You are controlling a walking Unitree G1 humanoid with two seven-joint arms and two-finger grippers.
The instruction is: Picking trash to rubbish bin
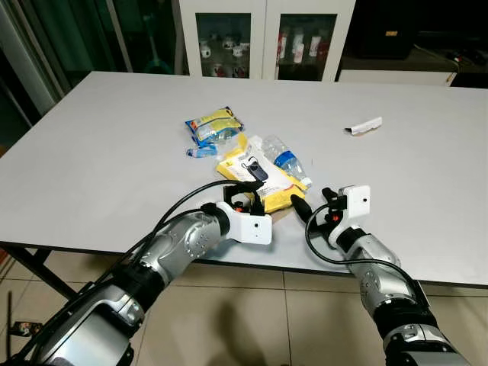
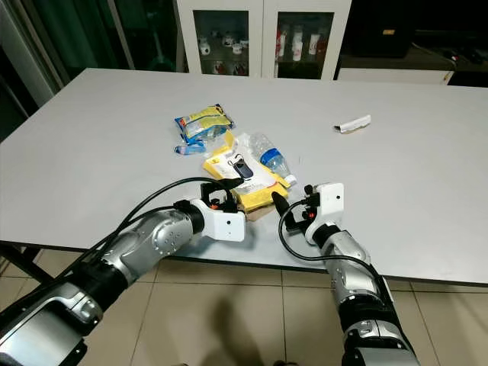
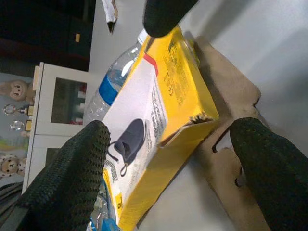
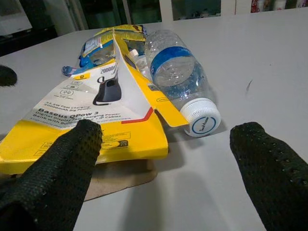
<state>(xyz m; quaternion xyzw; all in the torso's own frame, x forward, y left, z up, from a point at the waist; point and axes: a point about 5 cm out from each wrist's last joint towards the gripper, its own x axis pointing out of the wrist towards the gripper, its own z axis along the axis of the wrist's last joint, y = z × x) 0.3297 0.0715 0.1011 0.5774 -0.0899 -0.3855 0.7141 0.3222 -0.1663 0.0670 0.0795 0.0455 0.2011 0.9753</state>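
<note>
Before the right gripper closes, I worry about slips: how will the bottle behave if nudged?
The bottle lies on its side on the smooth table, so it will probably roll. It looks clear, empty and dented, likely light and squashy. It leans against the yellow box, which may stop it rolling that way.

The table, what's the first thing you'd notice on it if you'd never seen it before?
The bright yellow box near the front edge of the grey table, with a clear plastic bottle lying against it and a yellow snack bag just behind. Both robot arms reach for the pile: the left tool open at the box's near corner, the right tool open just beside it. A small white wrapper lies alone farther right.
</note>
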